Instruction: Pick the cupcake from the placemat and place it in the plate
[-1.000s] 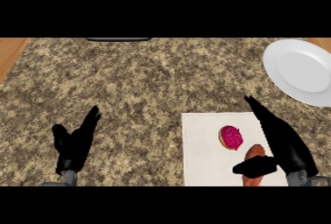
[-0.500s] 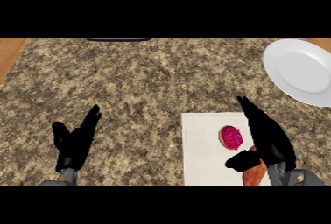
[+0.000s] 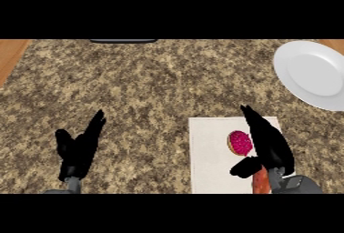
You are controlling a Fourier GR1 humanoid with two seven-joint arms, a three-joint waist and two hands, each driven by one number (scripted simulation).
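The pink-topped cupcake [image 3: 240, 142] is sitting on the white placemat [image 3: 208, 159] (near its right edge), the right robot hand [image 3: 270, 146] hovering alongside, fingers straight; speckled surface [image 3: 154, 86] is stretching open toward the round plate [image 3: 316, 75].

Speckled brown stone counter [image 3: 154, 91] across the view. Wooden strip [image 3: 12, 57] at upper left. Dark flat object [image 3: 123, 41] at far edge.
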